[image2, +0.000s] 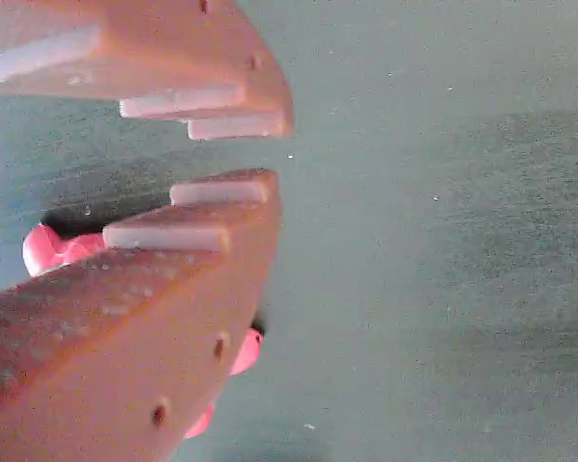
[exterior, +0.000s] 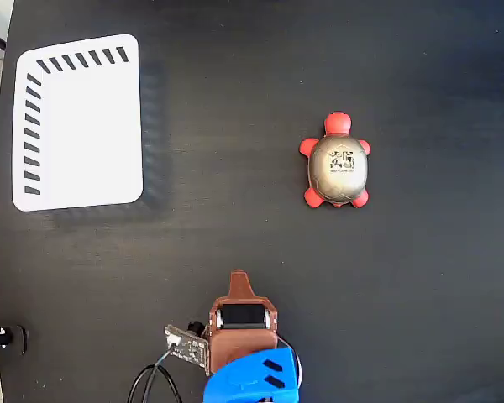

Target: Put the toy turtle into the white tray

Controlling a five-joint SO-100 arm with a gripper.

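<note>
A: Where is the toy turtle (exterior: 338, 163)?
B: On the dark surface (exterior: 235, 126), right of centre, head toward the far edge. The white tray (exterior: 77, 122) lies at the far-left corner, well apart.
A: State of the jaws?
B: The gripper (image2: 233, 157) holds nothing; its jaws stand narrowly parted near the bottom edge.

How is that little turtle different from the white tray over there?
The toy turtle is small, domed, gold with red legs; the white tray is much larger, flat and rectangular. The turtle bears a black code mark, the tray dark slanted slots along two edges. Both rest on the black table, untouched.
</note>
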